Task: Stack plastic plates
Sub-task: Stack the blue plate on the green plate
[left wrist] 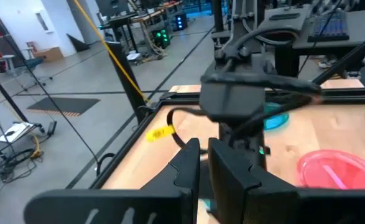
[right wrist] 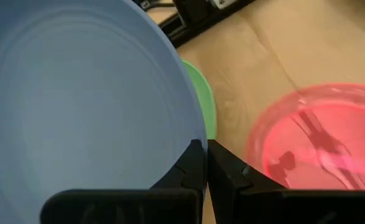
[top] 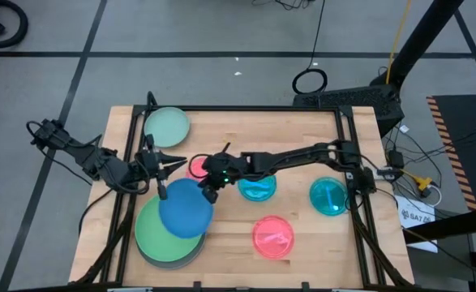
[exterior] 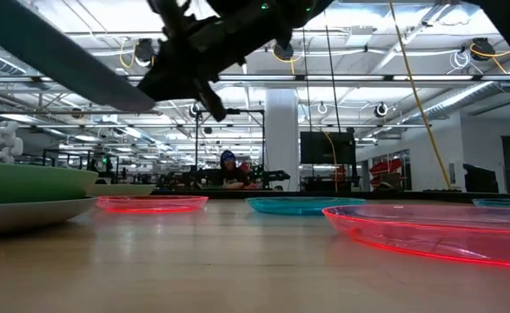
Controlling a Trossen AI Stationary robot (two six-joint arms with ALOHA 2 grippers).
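On the wooden worktop, the left end effector hovers at about 9 o'clock with its fingers nearly closed on nothing, beside the pale green plate. Toward centre, the right end effector is clenched on the rim of the blue plate, held tilted above the green plate stacked on the grey plate at 7 o'clock. A pink plate lies at 5 o'clock, and teal plates lie at 3.

We see two dark, slender jointed arms, each wrapped with loose black cables along its links. The right arm's black two-finger gripper carries small green indicator lights on its wrist housing. The left arm's black two-finger gripper ends in pointed, tapering fingers. Matte black wedge-shaped fingers rise from a flat black crossbar.
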